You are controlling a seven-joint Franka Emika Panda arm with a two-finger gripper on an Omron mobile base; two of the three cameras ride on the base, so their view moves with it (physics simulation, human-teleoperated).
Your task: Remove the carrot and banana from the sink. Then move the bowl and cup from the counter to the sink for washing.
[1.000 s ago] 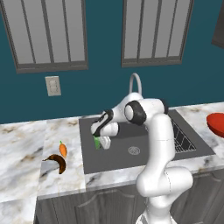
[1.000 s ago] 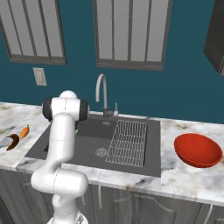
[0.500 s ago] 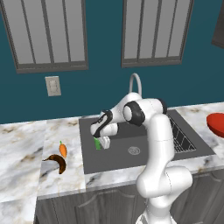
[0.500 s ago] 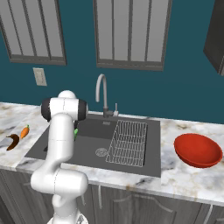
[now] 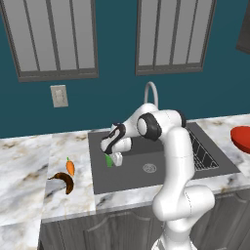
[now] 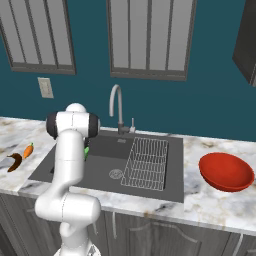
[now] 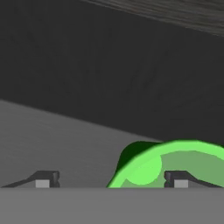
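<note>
The white arm is raised from its base, bent over at the dark elbow, and stretched forward and down to the robot's left. The hand is tipped downward and held low. The gripper [image 5: 113, 158] is seen with its two small dark fingers [image 7: 47, 177] spread wide apart, and nothing is squeezed between them.

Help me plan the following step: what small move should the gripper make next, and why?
Probably close the fingers on the cup in the dark grey sink. The small green tapered cup sits in the basin, and the gripper has its fingers spread apart around the rim, not yet clamping. The wide red bowl still waits on the marble counter.
</note>
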